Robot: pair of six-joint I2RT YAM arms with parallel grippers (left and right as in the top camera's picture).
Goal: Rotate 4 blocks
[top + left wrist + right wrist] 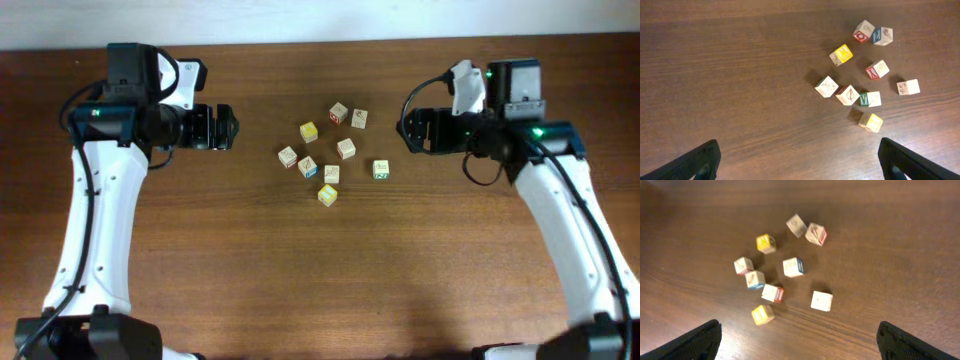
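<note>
Several small pale wooden blocks lie scattered in a loose cluster at the middle of the table (200,250). Among them are a yellow-faced block (327,194) (870,122) (763,314) nearest the front, a second yellow one (309,132) (841,54), and a green-trimmed block (381,169) (870,99). My left gripper (228,128) (800,162) hovers to the left of the cluster, open and empty. On the cluster's other side my right gripper (405,125) (799,341) is also open and empty. Neither gripper touches a block.
The dark wooden table runs back to a pale wall edge (320,20). Bare wood lies between each gripper and the blocks and across the front half of the table. Both white arms (90,230) (580,240) reach in from the front corners.
</note>
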